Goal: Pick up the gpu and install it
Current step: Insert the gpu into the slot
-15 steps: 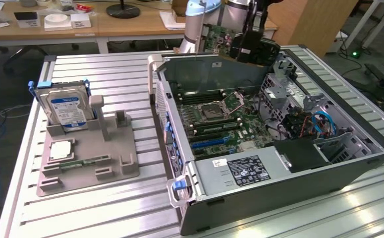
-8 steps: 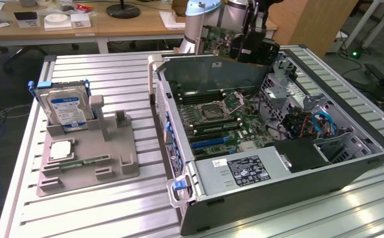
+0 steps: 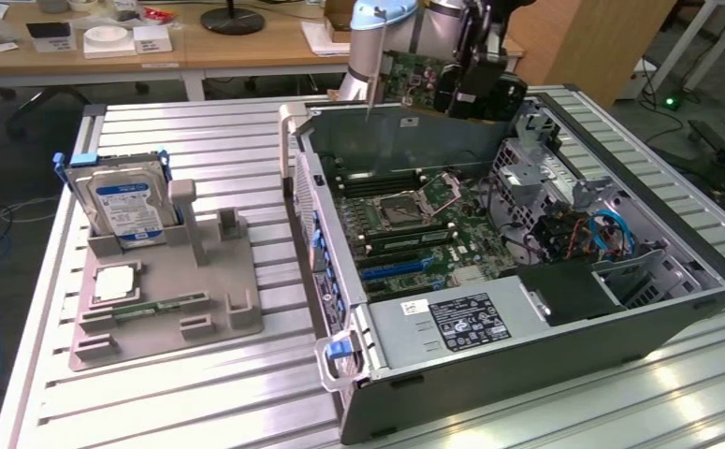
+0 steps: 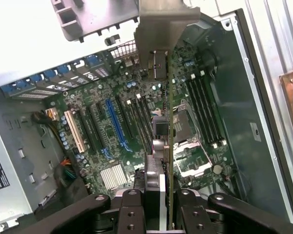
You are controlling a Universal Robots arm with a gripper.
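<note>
Here the gripper (image 3: 465, 94) is clamped on the gpu (image 3: 414, 75), holding it in the air above the far edge of the open computer case (image 3: 661, 313), which lies on its side on a slatted metal table (image 3: 187, 402). In the exterior view the card's green board faces the camera, beside the black gripper body and clear of the case wall below. In the wrist view the gpu (image 4: 170, 122) is seen edge-on, pinched between the gripper (image 4: 162, 209) fingers, its metal bracket (image 4: 161, 29) at the far end; the motherboard (image 4: 195, 161) lies well beneath it, with a blue slot (image 4: 116, 124) and several black slots off to one side. At the exterior view's left, a gray fixture (image 3: 200, 323) stands on the table, with a silver hard drive (image 3: 125, 206) with a blue label upright in it.
</note>
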